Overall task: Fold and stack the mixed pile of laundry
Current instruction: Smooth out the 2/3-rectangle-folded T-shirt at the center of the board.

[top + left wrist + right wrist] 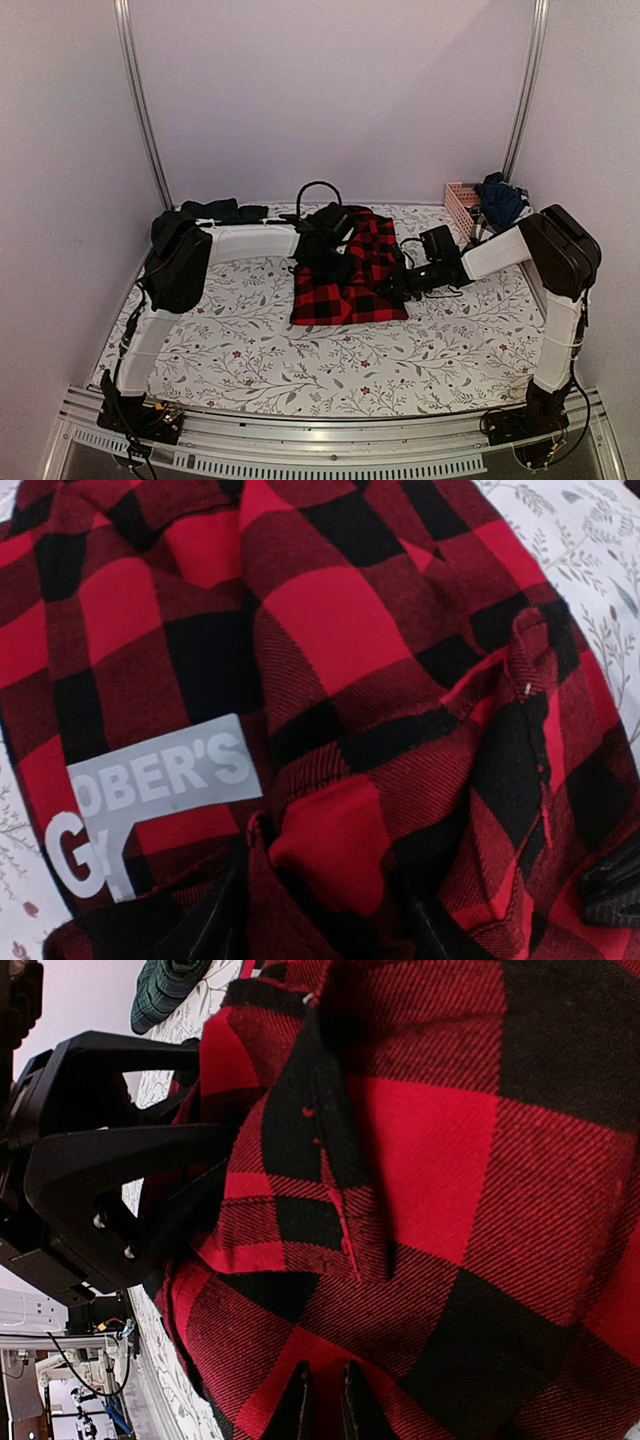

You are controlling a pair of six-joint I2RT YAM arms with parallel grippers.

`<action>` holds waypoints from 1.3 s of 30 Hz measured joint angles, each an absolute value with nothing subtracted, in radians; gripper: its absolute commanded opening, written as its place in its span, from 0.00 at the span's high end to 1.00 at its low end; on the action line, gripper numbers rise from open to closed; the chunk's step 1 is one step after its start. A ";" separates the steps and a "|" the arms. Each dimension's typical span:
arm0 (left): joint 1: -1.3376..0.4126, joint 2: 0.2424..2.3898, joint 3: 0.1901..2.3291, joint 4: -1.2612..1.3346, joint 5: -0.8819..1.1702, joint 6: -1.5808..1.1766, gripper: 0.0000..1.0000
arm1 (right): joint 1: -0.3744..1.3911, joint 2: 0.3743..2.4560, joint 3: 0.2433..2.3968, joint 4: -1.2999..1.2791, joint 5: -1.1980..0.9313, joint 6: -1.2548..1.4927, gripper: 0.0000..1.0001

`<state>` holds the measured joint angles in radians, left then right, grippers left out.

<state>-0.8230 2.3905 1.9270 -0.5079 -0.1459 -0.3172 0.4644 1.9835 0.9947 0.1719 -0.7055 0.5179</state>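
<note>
The red-and-black checked flannel shirt (352, 280) lies bunched in the middle of the table. My left gripper (328, 240) is over its middle. In the left wrist view a fold of the shirt (350, 630) fills the gap of that gripper (330, 935), and both dark fingers (215, 930) press into the cloth. My right gripper (397, 290) is at the shirt's right edge. Its fingertips (300, 1405) stand close together with a thin layer of flannel (450, 1160) pinched in the gripper (327, 1410). A dark green tartan piece (165, 985) lies at the far left.
Dark clothes (222, 210) lie at the table's back left. A pink slatted basket (460, 208) at the back right holds navy clothes (497, 198). The left gripper's black body (110, 1180) is close beside the shirt in the right wrist view. A white label (160, 780) is on the shirt.
</note>
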 measured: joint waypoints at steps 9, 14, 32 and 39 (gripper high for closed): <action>-0.818 2.315 1.845 -0.513 -0.229 -0.344 0.53 | 0.464 1.998 1.003 0.180 -0.685 0.520 0.90; -0.799 2.215 1.754 -0.463 -0.210 -0.358 0.59 | 0.464 2.006 1.002 0.180 -0.682 0.519 0.90; -0.758 2.170 1.681 -0.360 -0.038 -0.382 0.51 | 0.444 2.027 1.111 0.164 -0.663 0.494 0.77; -0.752 2.170 1.663 -0.350 -0.028 -0.384 0.50 | 0.427 2.121 1.236 0.188 -0.715 0.503 0.73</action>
